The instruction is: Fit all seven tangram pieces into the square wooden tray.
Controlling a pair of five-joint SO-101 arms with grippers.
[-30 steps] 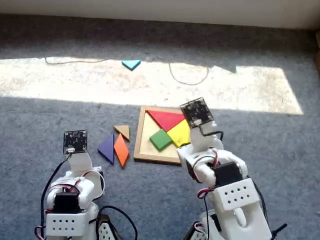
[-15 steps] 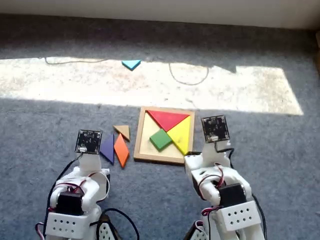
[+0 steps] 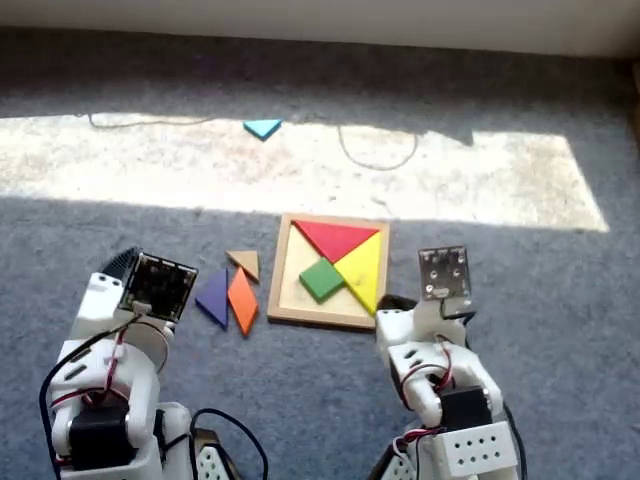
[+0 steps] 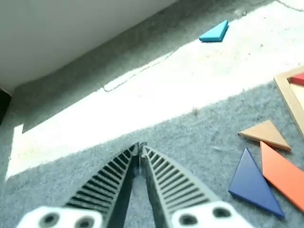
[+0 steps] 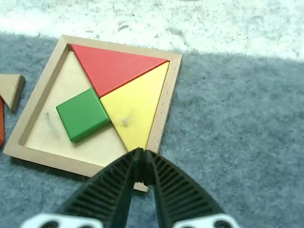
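Draws the right gripper (image 5: 141, 153), clenched and empty, back off the tray (image 3: 278, 270), leaving the yellow triangle (image 3: 364, 268) seated along its right edge, and lifts the left gripper (image 4: 140, 146), likewise clenched, while the blue triangle (image 3: 214, 296) and three others wait outside.

Tray (image 3: 288, 291) — three pieces (image 3: 336, 240) inside, four loose

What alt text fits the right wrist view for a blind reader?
A square wooden tray on grey carpet holds a red triangle, a yellow triangle and a green square; the right gripper, shut, hangs over its edge.
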